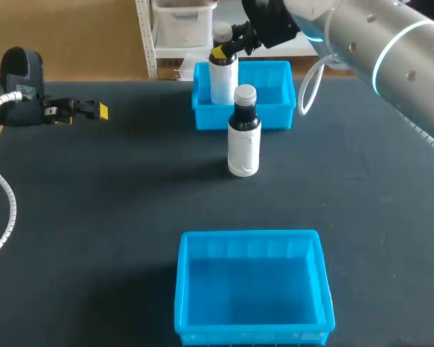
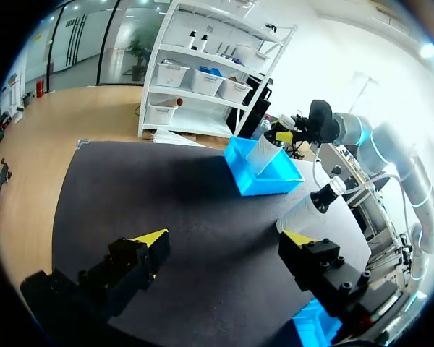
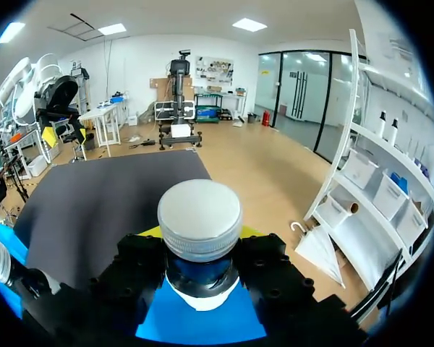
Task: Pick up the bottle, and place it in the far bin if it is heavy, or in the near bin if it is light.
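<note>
The right gripper (image 1: pixel 224 50) is clamped on the neck of a white bottle (image 1: pixel 223 79), holding it upright inside the far bin (image 1: pixel 275 117), at its left end. A second bottle (image 1: pixel 244 137) stands on the table (image 1: pixel 94 217) just in front of that bin, well apart from the near bin (image 1: pixel 249 236). The left gripper (image 1: pixel 100 110) hangs at the left with its fingers apart

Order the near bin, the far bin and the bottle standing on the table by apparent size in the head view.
Largest: near bin.
Then: far bin, though closeness to the camera may explain the gap.
Smallest: standing bottle.
</note>
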Tool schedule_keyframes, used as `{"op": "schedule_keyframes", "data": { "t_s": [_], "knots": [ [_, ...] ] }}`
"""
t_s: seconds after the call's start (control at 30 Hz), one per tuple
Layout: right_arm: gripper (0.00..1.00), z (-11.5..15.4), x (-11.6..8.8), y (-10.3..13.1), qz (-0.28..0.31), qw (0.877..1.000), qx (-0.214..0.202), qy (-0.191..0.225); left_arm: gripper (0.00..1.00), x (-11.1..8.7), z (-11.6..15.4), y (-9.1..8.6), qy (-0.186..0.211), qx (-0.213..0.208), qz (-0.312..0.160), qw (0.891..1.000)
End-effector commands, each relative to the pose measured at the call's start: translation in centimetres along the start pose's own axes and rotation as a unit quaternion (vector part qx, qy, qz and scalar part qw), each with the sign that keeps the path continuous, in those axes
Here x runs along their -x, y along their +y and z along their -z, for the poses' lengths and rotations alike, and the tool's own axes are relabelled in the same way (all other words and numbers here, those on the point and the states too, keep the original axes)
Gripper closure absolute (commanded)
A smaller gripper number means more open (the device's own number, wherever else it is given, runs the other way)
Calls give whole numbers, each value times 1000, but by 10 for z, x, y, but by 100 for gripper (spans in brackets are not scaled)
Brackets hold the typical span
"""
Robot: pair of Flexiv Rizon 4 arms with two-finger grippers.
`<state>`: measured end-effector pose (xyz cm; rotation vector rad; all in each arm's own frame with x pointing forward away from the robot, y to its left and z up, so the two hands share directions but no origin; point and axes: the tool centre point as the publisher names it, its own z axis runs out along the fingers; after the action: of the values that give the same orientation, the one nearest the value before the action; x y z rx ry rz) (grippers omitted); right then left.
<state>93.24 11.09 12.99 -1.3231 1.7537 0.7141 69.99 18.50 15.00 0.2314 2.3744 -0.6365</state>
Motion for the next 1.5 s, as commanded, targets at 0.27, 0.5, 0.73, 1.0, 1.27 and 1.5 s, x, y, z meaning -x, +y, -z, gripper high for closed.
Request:
{"op": "schedule_keyframes", "data": {
  "t_s": [0.27,0.5,0.73,1.0,1.27,1.5],
  "knots": [
    [100,-11,0,-11,-8,975,222,2,0,0,0,0,0,0,0,1000],
    [56,-11,-3,-13,-11,974,226,7,0,0,0,0,0,0,0,1000],
    [0,-2,-5,-15,-17,974,226,12,0,0,0,0,0,0,0,1000],
    [0,51,-18,-19,-34,982,186,6,0,0,0,0,0,0,0,1000],
    [0,129,-45,-18,-46,990,134,0,0,0,0,0,0,0,0,1000],
    [0,179,-63,-6,-32,994,109,6,0,0,0,0,0,0,0,1000]
  ]
}}
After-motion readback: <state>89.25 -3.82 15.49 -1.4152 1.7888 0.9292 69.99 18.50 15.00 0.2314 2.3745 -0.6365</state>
